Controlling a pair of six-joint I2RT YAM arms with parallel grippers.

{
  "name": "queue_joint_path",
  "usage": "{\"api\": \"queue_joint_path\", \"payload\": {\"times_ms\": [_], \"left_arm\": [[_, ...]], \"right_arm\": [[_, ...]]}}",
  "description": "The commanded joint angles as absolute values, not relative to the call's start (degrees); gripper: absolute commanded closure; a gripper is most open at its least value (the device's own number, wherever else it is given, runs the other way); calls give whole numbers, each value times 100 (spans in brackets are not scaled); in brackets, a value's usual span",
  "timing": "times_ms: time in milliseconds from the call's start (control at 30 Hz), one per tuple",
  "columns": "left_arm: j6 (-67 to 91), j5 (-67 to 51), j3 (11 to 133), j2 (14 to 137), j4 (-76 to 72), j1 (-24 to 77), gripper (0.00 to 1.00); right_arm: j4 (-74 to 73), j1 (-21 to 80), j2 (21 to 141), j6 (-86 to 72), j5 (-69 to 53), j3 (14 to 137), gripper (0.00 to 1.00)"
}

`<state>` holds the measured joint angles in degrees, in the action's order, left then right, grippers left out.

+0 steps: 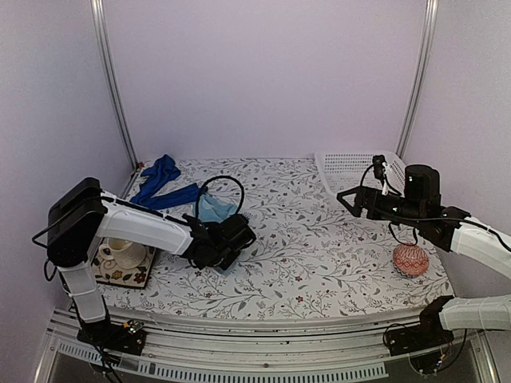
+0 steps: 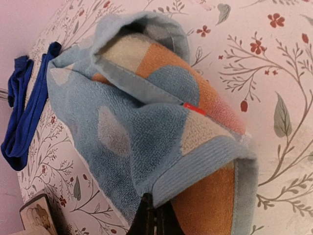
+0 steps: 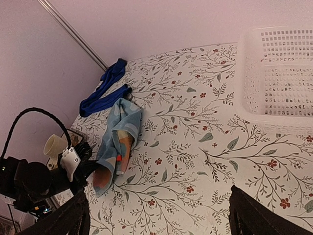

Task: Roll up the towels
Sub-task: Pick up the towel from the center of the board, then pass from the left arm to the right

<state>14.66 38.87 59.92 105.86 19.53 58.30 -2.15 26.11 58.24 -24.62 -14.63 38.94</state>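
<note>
The left gripper (image 2: 156,214) pinches the light-blue towel (image 2: 146,137) by its hem while the right gripper (image 3: 159,215) hangs released; so thin a hold could slip mid-roll, spilling the folds.

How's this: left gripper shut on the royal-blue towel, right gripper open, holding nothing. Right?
Wrong towel. The left gripper is shut on the light-blue towel at its edge; the royal-blue towel lies ungripped farther back, as the left wrist view shows. The right gripper is open, holding nothing: correct.
</note>
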Motion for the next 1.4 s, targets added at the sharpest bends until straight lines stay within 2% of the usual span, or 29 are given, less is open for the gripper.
{"api": "queue_joint_path", "payload": {"times_ms": [0,167,333,633,1000,1267,1367], "left_arm": [[1334,4086,6339,10460,2149,5914,100],[1239,4053,6832,10106,2379,5877,100],[1247,3701,7066,9615,2402,5727,100],[1239,3132,7281,8691,2187,5574,100],[1301,2661,7236,8248,2123,5487,100],[1274,2547,7203,8250,2145,5476,100],[1260,2538,7177,8213,2129,5467,100]], "right_arm": [[-191,2716,5858,-2376,-1399,4082,1],[-16,3076,6302,-2180,-1672,4225,1],[412,3860,7074,-2033,-1622,4302,1],[1224,5187,8258,-1430,-891,4683,1],[1613,5788,8962,-640,-150,5033,1],[1102,5929,9438,-341,538,5805,18],[831,5941,9718,-296,637,6121,29]]}}
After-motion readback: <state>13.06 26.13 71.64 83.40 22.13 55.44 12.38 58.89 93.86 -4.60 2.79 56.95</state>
